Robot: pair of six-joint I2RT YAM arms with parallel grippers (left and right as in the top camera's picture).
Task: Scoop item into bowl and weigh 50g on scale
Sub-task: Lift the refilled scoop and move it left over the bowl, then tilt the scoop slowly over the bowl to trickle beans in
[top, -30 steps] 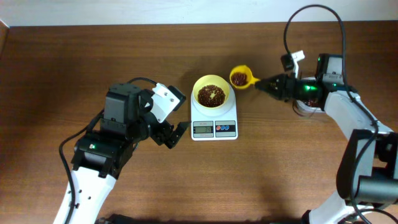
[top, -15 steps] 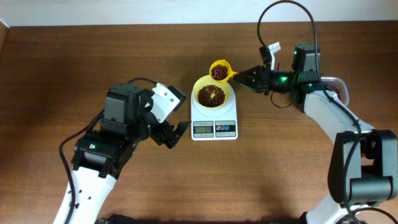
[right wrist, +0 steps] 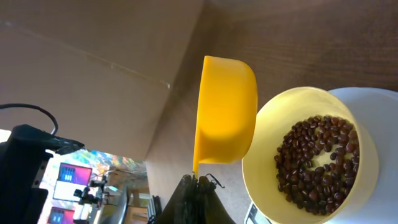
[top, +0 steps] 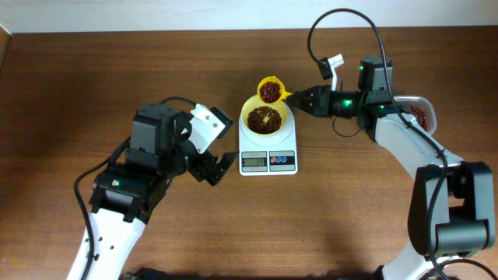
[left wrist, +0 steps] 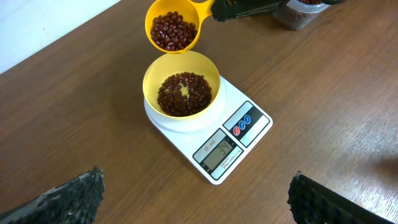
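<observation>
The right gripper (top: 297,96), clamped on the handle, has edged the full scoop (top: 269,91) closer over the bowl (top: 244,117). Beans (left wrist: 183,93) already lie in the bowl just beneath the scoop, on the scale (left wrist: 260,122) (display seems to read 34), so more must go in.

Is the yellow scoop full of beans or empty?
Full. The scoop is packed with dark beans, held beside the bowl.

Bright, even overhead light; a soft shadow hugs the scale (left wrist: 233,134) on the table (left wrist: 323,93); focus sharp.
</observation>
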